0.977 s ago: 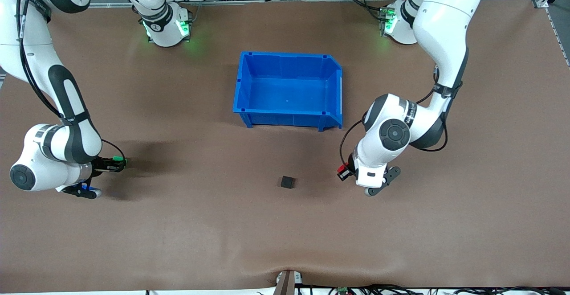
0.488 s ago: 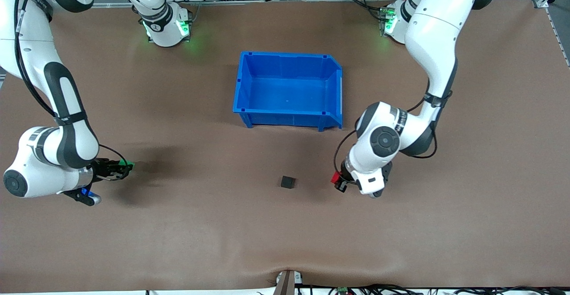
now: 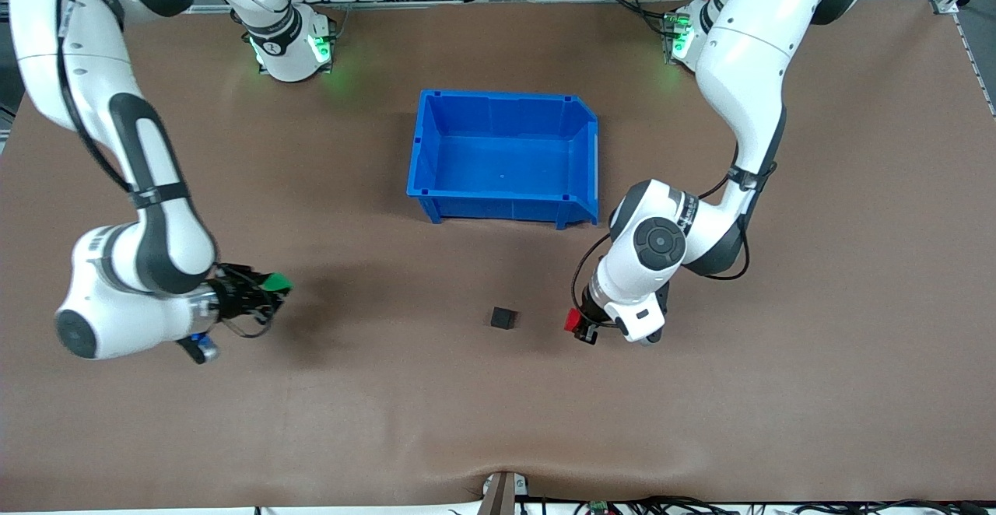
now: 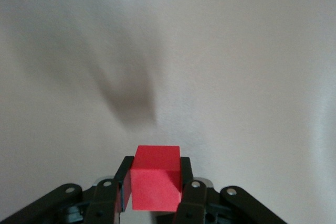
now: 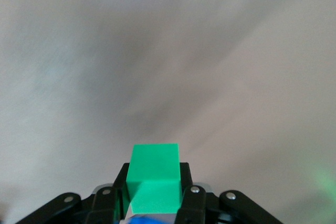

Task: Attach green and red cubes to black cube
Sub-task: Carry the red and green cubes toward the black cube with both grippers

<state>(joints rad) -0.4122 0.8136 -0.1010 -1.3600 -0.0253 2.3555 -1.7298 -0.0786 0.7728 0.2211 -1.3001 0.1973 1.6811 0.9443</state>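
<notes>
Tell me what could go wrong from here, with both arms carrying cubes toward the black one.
1. The black cube lies loose on the table; whichever cube arrives first could shove it away instead of sticking.
2. The red cube, in the left gripper, is close beside it, while the green cube, in the right gripper, is much farther off, so contact may be uneven.
3. Each cube pokes out past its jaws, so a hard push could twist it.

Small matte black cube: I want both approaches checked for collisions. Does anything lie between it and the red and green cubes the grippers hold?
Nothing visible does. The small matte black cube sits alone on bare brown table. The left gripper, shut on the red cube, is close beside it; the right gripper, shut on the green cube, has open tabletop between. The blue plastic bin stands farther from the front camera.
</notes>
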